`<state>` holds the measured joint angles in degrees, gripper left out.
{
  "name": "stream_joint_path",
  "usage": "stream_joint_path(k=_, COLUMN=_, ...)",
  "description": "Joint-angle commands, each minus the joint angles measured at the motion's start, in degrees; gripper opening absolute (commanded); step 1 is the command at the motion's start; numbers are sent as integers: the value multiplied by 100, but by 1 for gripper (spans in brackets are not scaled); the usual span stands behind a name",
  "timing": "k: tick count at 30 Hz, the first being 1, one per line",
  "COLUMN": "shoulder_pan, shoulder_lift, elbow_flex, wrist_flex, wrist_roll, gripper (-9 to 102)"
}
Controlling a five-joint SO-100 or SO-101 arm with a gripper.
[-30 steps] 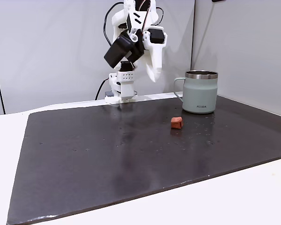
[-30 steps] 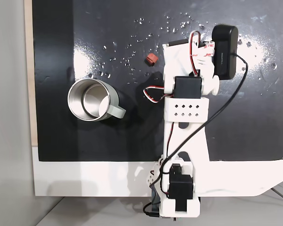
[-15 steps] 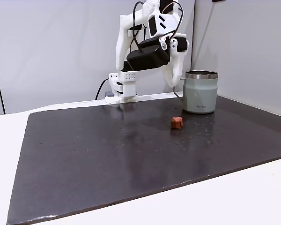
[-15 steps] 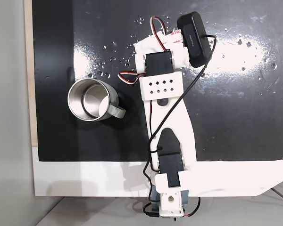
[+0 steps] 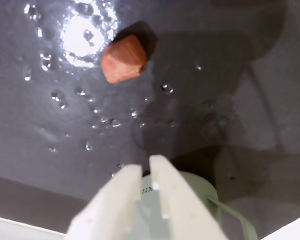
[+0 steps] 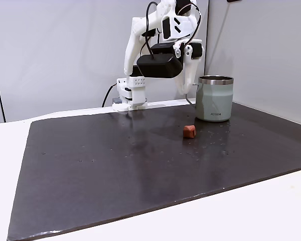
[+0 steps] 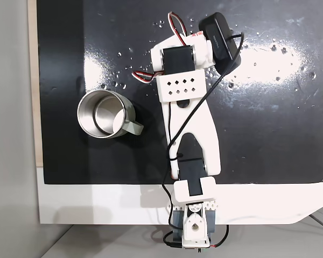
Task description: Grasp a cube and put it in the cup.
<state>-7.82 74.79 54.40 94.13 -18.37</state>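
Note:
The cube (image 5: 124, 59), a small reddish-brown block, lies on the wet dark mat, up and left of my fingertips in the wrist view. In a fixed view the cube (image 6: 189, 131) sits just in front and left of the cup (image 6: 214, 99), a pale grey-green mug with a steel rim. My gripper (image 6: 185, 88) hangs well above the mat, left of the mug's handle. In the wrist view the gripper (image 5: 144, 166) has its white fingers pressed close with nothing between them, and the cup (image 5: 202, 186) shows behind them. From above, the cup (image 7: 85, 101) stands empty and the arm hides the cube.
The dark mat (image 6: 115, 165) covers most of the white table (image 6: 271, 211), with water drops around the cube. The arm's base (image 6: 131, 95) stands at the mat's far edge. Grey walls rise close behind the base and the mug.
The arm has swung toward the mug and reached out over the mat. From above, the wrist moved left and now covers the cube. Cube and mug have not moved.

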Motion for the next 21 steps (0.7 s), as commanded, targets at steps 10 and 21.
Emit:
stream_joint_path(k=10, shoulder_pan=-26, shoulder_lift=-141, elbow_flex=-352, wrist_flex=255, wrist_roll=-44, gripper=30)
stream_joint_path(k=21, shoulder_pan=97, shoulder_lift=-809, elbow_flex=-352, wrist_flex=141, wrist_roll=62, gripper=31)
